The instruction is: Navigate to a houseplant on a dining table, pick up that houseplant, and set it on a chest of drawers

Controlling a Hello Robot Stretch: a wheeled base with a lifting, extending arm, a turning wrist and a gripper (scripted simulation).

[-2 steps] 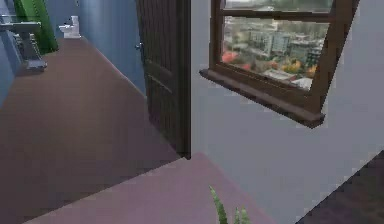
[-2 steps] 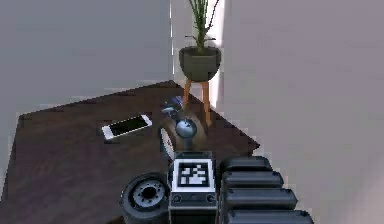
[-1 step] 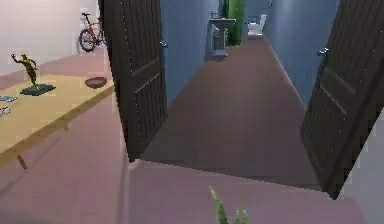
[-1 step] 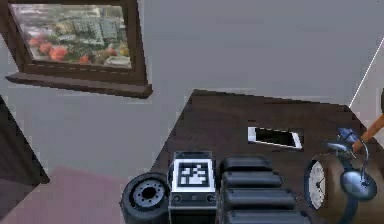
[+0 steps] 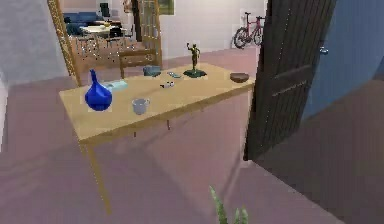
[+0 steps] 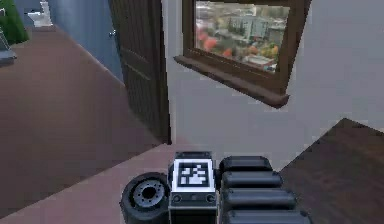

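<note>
Wooden table beside a dark door, arm low in frame.
Forward view: blue vase (image 5: 97, 92), cup (image 5: 140, 105) and statuette (image 5: 193, 60) are standing on the table (image 5: 200, 94), contents hard to make out. Green leaves of a houseplant (image 5: 228, 208) are poking up at the bottom edge, base cut off. A bowl (image 5: 239, 77) is sitting near the door (image 5: 290, 70). Arm side view: the gripper (image 6: 148, 197) is lying low, fingers indistinct, so I cannot tell whether it is holding anything.
</note>
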